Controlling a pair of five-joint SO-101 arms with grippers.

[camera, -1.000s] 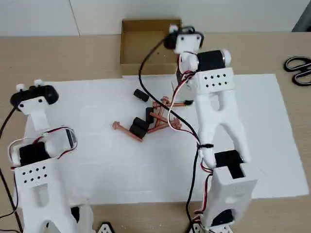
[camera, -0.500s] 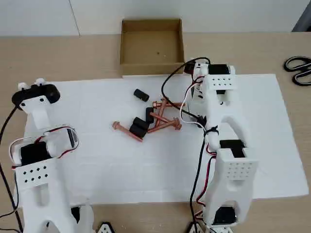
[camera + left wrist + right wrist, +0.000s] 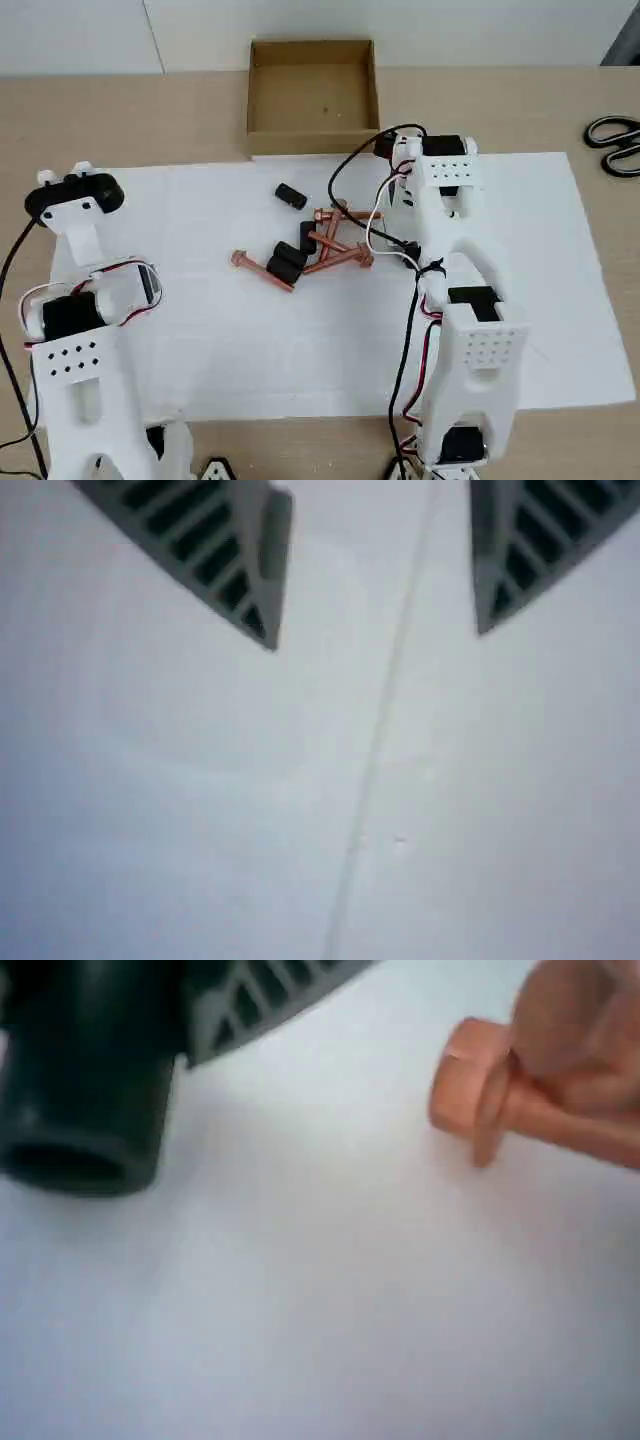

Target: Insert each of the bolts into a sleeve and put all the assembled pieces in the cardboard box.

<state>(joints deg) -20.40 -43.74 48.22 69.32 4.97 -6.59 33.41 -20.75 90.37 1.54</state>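
While right gripper (image 3: 215, 1015) apparently pinches a black sleeve (image 3: 85, 1090), line its bore up with the shank of the copper bolt (image 3: 485, 1095) before pushing. Left gripper (image 3: 372, 580): spread wide, empty, over white paper (image 3: 200, 830).

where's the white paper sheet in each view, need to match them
High view: the white paper sheet covers the middle of the wooden table, just below the brown cardboard box.
Left wrist view: the sheet lies beneath the left gripper, jaws open.
Right wrist view: the sheet lies under a copper-coloured bolt and a black sleeve.
Shared landmark: copper-coloured bolts, piled mid-sheet in the high view.
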